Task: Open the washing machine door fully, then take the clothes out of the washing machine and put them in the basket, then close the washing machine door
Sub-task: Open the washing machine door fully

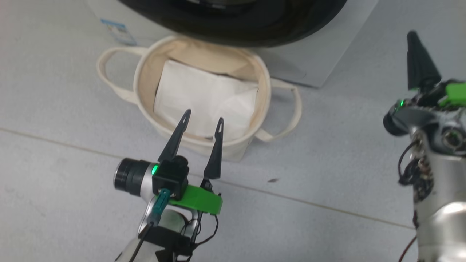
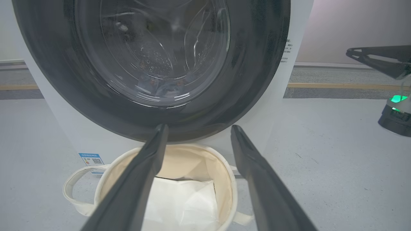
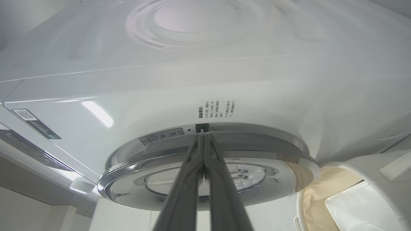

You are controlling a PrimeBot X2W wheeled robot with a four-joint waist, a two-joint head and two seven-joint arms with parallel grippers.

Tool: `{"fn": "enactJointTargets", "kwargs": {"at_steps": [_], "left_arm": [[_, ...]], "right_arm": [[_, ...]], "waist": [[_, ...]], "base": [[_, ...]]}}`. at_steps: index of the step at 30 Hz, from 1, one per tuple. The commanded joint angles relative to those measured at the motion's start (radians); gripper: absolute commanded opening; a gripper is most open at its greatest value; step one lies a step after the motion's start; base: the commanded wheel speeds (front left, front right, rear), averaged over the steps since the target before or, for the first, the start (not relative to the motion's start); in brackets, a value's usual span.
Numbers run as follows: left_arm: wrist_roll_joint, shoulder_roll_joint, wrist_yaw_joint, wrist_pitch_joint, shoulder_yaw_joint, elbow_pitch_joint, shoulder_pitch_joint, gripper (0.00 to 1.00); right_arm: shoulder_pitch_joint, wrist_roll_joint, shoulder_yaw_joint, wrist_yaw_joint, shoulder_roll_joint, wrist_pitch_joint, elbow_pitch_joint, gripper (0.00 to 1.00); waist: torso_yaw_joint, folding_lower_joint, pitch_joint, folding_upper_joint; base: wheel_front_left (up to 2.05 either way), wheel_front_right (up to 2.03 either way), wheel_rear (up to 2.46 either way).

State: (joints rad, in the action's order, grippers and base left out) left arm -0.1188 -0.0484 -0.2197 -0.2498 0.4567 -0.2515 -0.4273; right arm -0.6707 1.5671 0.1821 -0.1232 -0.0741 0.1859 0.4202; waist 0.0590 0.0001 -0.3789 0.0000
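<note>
The washing machine door point(image 2: 253, 80) stands slightly ajar at the front of the washing machine point(image 3: 192, 80). Low behind its glass sits a bluish patch, seemingly the clothes point(image 2: 160, 84). The right gripper point(image 3: 202, 135) is clenched with its fingers pressed together and nothing between them. Their tips are at the small dark latch slot on the door's rim.

The basket point(image 1: 135, 83) stands on the grey floor point(image 1: 72, 182) just in front of the machine. Its far edge is tucked under the door's lower black rim, and a white sheet point(image 1: 204, 98) lies inside it. The left gripper point(image 1: 204, 115) hovers over the basket's near rim, its jaws spread wide and holding nothing. A blue sticker point(image 1: 118, 31) marks the machine's lower left corner, just beyond the basket's left handle.
</note>
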Motion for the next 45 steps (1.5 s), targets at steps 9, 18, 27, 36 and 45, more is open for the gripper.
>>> {"fn": "enactJointTargets", "kwargs": {"at_steps": [9, 18, 27, 36, 45], "left_arm": [[-0.004, -0.002, -0.049, -0.012, 0.018, 0.041, -0.084, 1.0], [-0.016, -0.002, -0.063, -0.012, 0.061, 0.033, -0.105, 1.0], [-0.04, -0.002, -0.078, -0.012, 0.084, 0.027, -0.1, 1.0], [-0.064, -0.002, -0.083, -0.012, 0.107, 0.022, -0.095, 1.0], [-0.059, -0.002, -0.09, -0.012, 0.104, 0.027, -0.122, 1.0]], "right_arm": [[-0.251, 0.162, 0.001, -0.008, -0.033, 0.186, 0.153, 0.0], [-0.39, 0.202, -0.015, -0.008, -0.048, 0.234, 0.302, 0.0], [-0.458, 0.193, -0.049, -0.008, -0.037, 0.246, 0.377, 0.0], [-0.499, 0.199, -0.046, -0.008, -0.021, 0.244, 0.385, 0.0], [-0.521, 0.223, -0.072, -0.008, -0.005, 0.312, 0.424, 0.0]], "waist": [[0.026, 0.0, -0.136, 0.0], [0.047, 0.0, -0.165, 0.0], [0.061, 0.0, -0.175, 0.0], [0.079, 0.0, -0.192, 0.0], [0.077, 0.0, -0.217, 0.0]], "base": [[0.0, 0.0, 0.0], [0.0, 0.0, 0.0], [0.0, 0.0, 0.0], [0.0, 0.0, 0.0], [0.0, 0.0, 0.0]]}}
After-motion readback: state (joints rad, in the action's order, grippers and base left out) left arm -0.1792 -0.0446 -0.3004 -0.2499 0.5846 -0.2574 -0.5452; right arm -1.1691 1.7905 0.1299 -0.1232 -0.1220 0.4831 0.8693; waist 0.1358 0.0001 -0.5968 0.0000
